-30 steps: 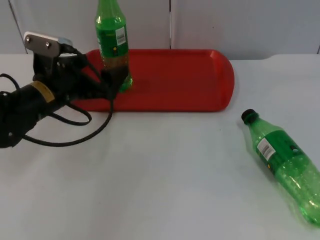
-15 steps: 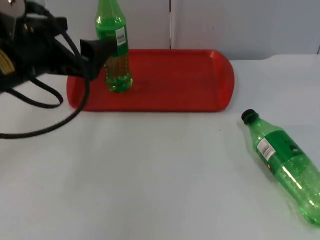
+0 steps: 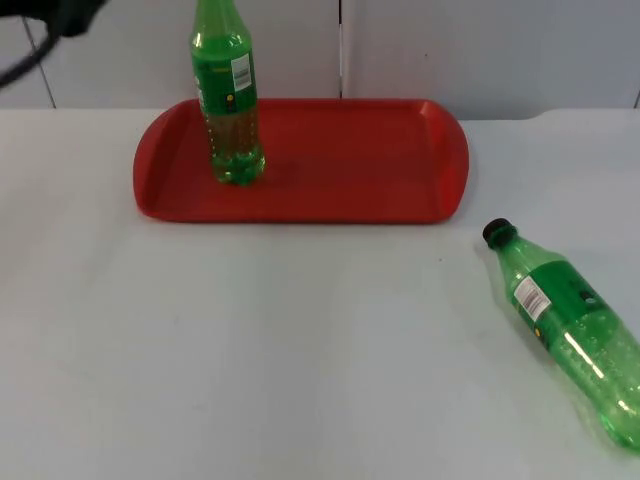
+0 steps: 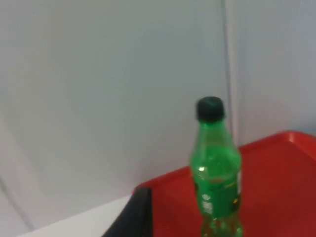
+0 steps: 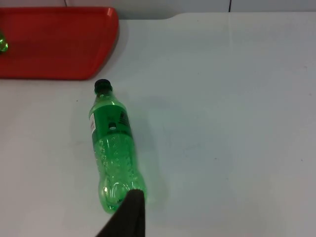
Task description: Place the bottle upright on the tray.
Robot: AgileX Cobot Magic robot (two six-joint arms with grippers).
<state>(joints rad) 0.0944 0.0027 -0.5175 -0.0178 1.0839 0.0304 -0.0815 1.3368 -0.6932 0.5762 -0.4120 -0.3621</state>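
Note:
One green bottle with a black cap stands upright on the left part of the red tray. My left gripper is drawn back and raised in front of the tray, toward its left, well apart from that bottle. A dark piece of the left arm reaches into the top view's upper left corner. A second green bottle lies on its side on the table at the right, cap pointing toward the tray. My right gripper hangs above the table just past the base of this lying bottle.
The white table runs wide between the tray and the front edge. The grey partition wall stands right behind the tray. The tray's right half holds nothing.
The left gripper, at the standing bottle's lower part a second ago, has lifted away and drawn back to the upper left corner. The bottle stays upright on the tray.

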